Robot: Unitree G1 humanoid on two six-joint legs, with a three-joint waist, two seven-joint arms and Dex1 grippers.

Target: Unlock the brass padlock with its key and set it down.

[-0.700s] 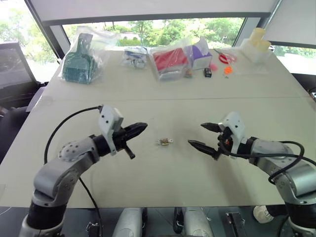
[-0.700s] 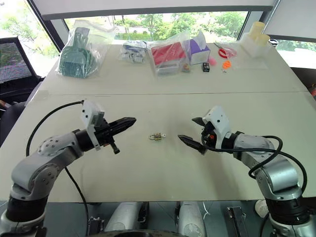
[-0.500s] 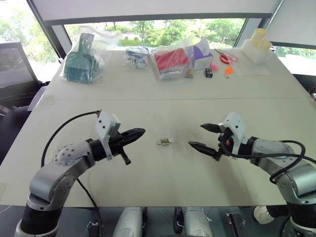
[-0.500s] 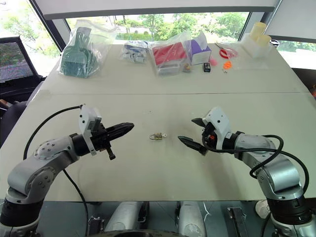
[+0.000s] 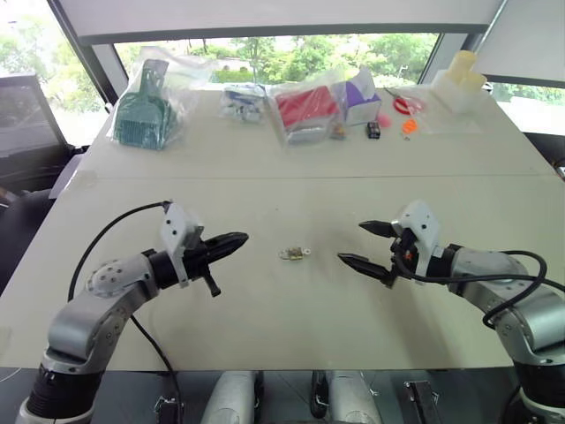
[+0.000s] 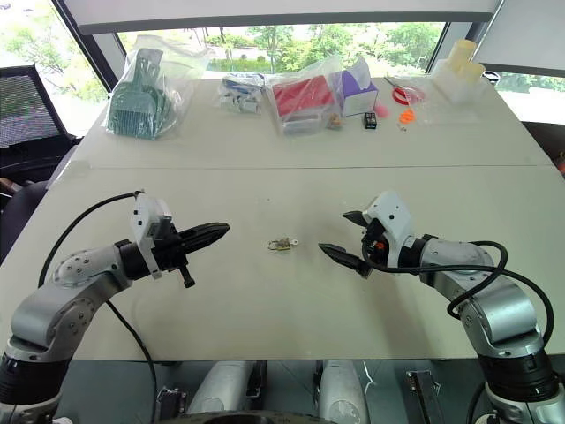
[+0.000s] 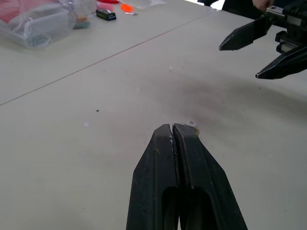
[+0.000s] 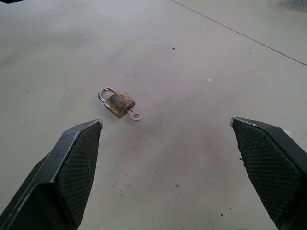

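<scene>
The brass padlock (image 8: 117, 101) lies flat on the white table (image 5: 291, 336), midway between my two grippers. Its silvery shackle looks seated in the body. The key (image 8: 135, 114) sticks out of the padlock's underside. My left gripper (image 5: 238, 238) is shut and holds nothing. It hovers left of the padlock, pointing toward it, and the key's head (image 7: 193, 123) peeks out just past its tips. My right gripper (image 5: 351, 241) is wide open and empty, right of the padlock, with the lock in line between its fingers.
Along the far edge of the table sit a bagged green brush (image 5: 144, 108), a bagged red box (image 5: 305, 110), a purple box (image 5: 360, 99), a small black object (image 5: 372, 130), red scissors (image 5: 404, 104) and pale containers (image 5: 461, 81). A seam (image 5: 291, 177) crosses the table.
My left gripper has drawn back to the left, away from the padlock, still shut. The right gripper, padlock and key have not moved.
</scene>
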